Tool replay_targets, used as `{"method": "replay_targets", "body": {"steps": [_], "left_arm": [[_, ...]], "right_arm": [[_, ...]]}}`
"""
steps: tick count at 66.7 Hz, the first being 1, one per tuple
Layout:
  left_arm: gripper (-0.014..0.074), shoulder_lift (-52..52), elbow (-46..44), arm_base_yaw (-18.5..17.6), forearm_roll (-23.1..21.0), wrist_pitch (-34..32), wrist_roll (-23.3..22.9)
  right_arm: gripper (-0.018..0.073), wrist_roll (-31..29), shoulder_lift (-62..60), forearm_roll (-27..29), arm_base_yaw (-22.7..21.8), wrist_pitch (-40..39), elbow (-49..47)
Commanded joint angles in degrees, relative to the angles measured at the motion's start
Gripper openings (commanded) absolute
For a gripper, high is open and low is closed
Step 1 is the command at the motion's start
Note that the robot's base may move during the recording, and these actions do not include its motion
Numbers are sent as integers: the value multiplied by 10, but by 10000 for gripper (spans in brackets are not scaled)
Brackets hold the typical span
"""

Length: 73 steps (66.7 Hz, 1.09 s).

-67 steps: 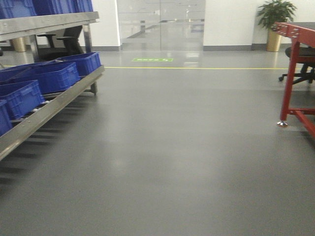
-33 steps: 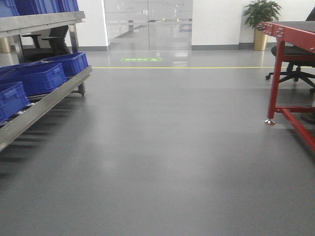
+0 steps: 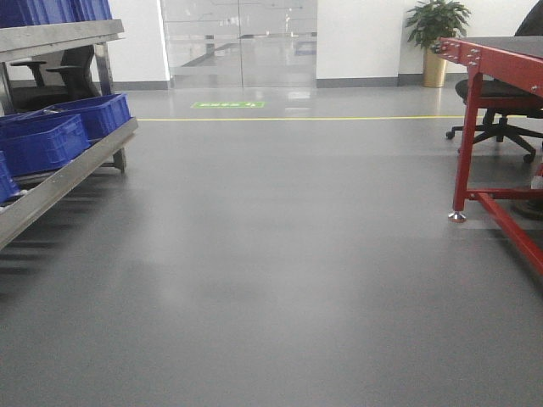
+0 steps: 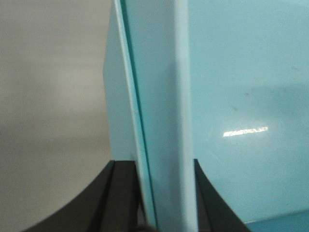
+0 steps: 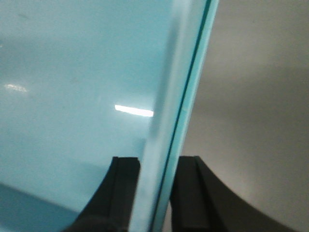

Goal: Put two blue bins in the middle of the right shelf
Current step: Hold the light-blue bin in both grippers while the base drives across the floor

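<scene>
Left fingers (image 4: 120, 193) and right fingers (image 5: 123, 188) are clamping the pale cyan rectangular plastic bins (image 4: 241, 96) for carrying, likely needing the right shelf faced next.

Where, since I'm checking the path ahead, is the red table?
In the front view the red table stands at the right edge, beside a black chair, with a potted plant behind it by the wall.
</scene>
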Motion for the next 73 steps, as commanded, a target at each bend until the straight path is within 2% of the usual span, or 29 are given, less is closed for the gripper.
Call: {"method": "replay_targets", "body": {"steps": [1, 73], "left_arm": [[-111, -11, -11, -2, -18, -80, -4], [-111, -11, -11, -2, -18, -80, -4]], "right_arm": [[-154, -15, -10, 8, 0, -27, -6], [-154, -15, -10, 8, 0, -27, -6]]}}
